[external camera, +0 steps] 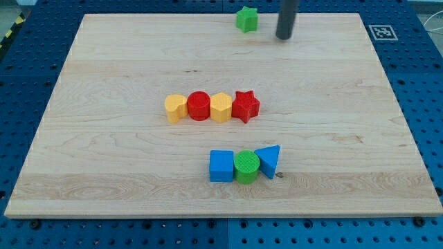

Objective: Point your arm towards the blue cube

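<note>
The blue cube sits near the view's bottom centre, at the left end of a short row with a green cylinder and a blue triangular block. My tip is at the view's top, right of a green star and far above the blue cube.
A row of blocks lies mid-board: a yellow heart-like block, a red cylinder, a yellow hexagonal block and a red star. The wooden board lies on a blue perforated table. A marker tag sits off the board's top right corner.
</note>
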`<action>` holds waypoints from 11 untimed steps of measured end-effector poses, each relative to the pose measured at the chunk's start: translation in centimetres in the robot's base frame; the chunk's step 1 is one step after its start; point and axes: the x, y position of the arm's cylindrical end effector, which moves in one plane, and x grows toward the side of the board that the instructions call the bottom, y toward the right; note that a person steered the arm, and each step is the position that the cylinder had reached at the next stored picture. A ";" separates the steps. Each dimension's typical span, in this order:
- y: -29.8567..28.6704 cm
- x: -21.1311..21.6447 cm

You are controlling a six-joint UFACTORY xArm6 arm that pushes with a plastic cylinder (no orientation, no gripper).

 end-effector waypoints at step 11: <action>-12.2 32.6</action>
